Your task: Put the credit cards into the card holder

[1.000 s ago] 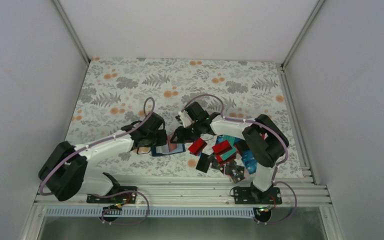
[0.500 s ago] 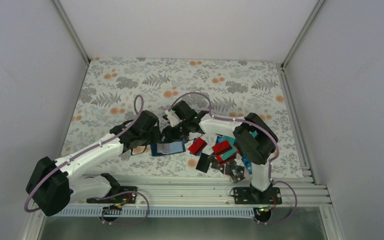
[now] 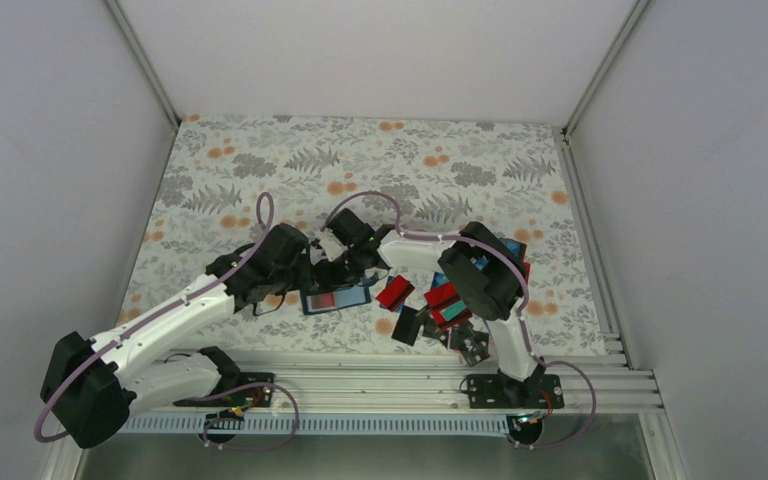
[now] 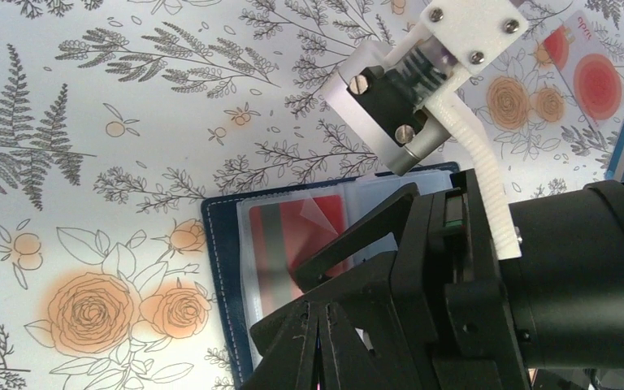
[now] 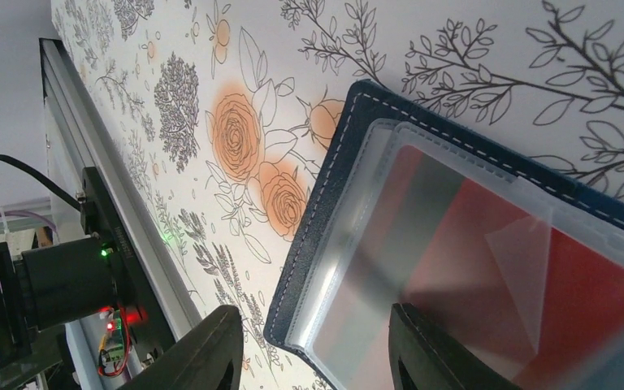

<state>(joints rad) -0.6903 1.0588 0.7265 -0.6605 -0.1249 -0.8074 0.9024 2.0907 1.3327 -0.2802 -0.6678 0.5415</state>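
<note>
Right wrist view: right end effector (image 5: 317, 361) spread above the open card holder (image 5: 337, 187), red card (image 5: 585, 292) sleeved — insertion seemingly finishing. Next likely fetches from the credit cards (image 3: 447, 297) at 3 o'clock; left end effector (image 3: 308, 278) is shut.

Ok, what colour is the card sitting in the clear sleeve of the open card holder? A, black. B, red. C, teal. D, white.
B: the card inside the open navy card holder shows red with a grey stripe, in both wrist views.
</note>
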